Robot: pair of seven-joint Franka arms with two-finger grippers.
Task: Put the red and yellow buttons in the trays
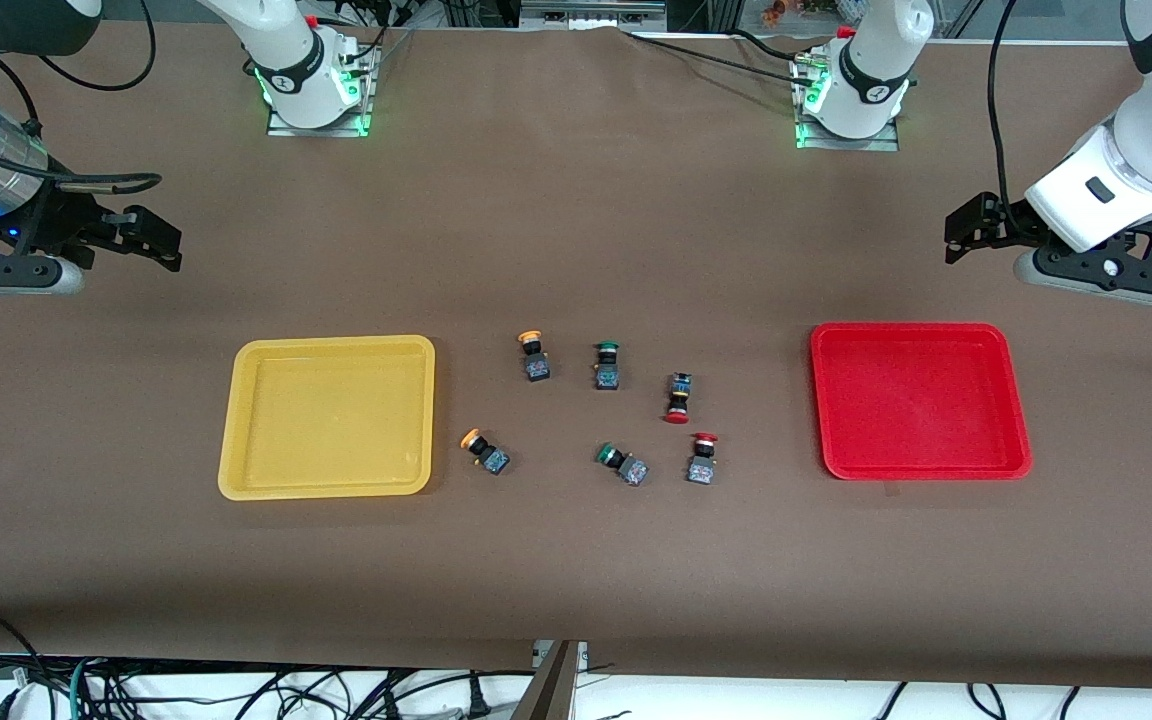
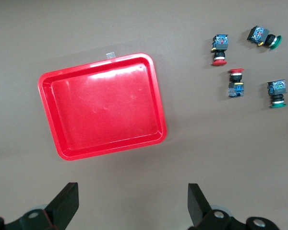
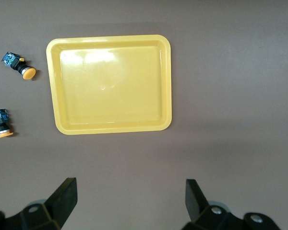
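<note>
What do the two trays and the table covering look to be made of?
Yellow tray and red tray: likely moulded plastic, glossy, with soft light glare on their floors and rounded corners. Table covering: matte brown, probably paper or cloth; no glare.

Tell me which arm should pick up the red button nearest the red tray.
Probably the left. The left gripper hangs open at the red tray's end of the table, with that red button showing in its wrist view. The right gripper, also open, waits by the yellow tray.
</note>
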